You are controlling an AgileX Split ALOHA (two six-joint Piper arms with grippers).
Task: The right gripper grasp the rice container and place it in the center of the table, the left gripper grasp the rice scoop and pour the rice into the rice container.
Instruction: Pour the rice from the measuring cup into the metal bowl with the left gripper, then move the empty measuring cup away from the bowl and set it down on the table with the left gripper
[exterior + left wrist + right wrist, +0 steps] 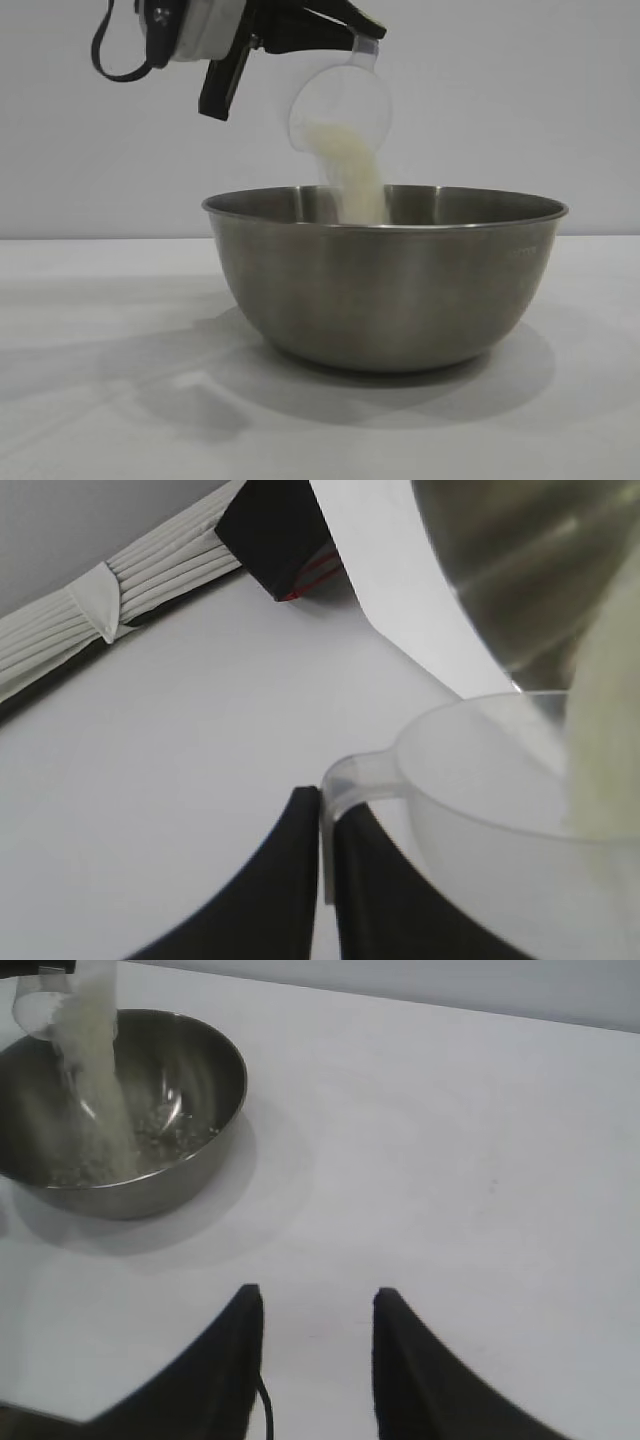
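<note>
From the outside view, the left gripper (pixel 345 25) is up high, above the left side of the rice container (pixel 385 280). Its jaws are clamped on the handle of the rice scoop (pixel 340 105). The rice scoop is tipped over on its side, with its open mouth facing down toward the big steel bowl. The rice (pixel 355 175) runs out of it in a pale stream and falls inside the rim. The rice container sits on the white bench (pixel 100 400), near the middle, with a soft shadow around it.

From the left wrist view, the two black jaws press together on the thin handle of the rice scoop (pixel 470 810). Rice (pixel 605 740) is piled at the far edge of the cup. Part of the shiny rice container (pixel 530 570) shows just past the cup. A dark box (pixel 275 535) and a folded white cloth (pixel 100 610) lie far off at the edge of the bench.

From the right wrist view, the right gripper (pixel 318 1335) hangs low over bare bench (pixel 450 1160), well apart from the rice container (pixel 200 1070). Its jaws are apart and hold nothing. The rice (pixel 100 1090) falls into the bowl, and some grains already lie at the bottom.
</note>
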